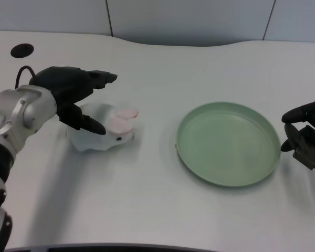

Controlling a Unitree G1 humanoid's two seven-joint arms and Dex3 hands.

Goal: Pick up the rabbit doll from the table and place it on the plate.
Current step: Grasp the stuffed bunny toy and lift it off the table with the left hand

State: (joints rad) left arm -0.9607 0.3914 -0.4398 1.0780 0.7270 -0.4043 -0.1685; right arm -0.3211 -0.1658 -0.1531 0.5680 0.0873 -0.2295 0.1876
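head view:
left hand (79, 97): 9 o'clock, fingers spread over the doll, no grip visible, holding nothing.
rabbit doll (106, 134): lying on the table (147, 210), half under the hand.
green plate (228, 143): 3 o'clock, well apart, bare.
risk: soft rounded body, a shallow pinch may squeeze it out sideways; loose hold could drop it short of the rim.

The left hand (76, 97) is open — its fingers (97, 79) reach forward, the thumb (89, 125) points below them, with a gap between. Behind the hand, the silver forearm (18, 118) slopes back.
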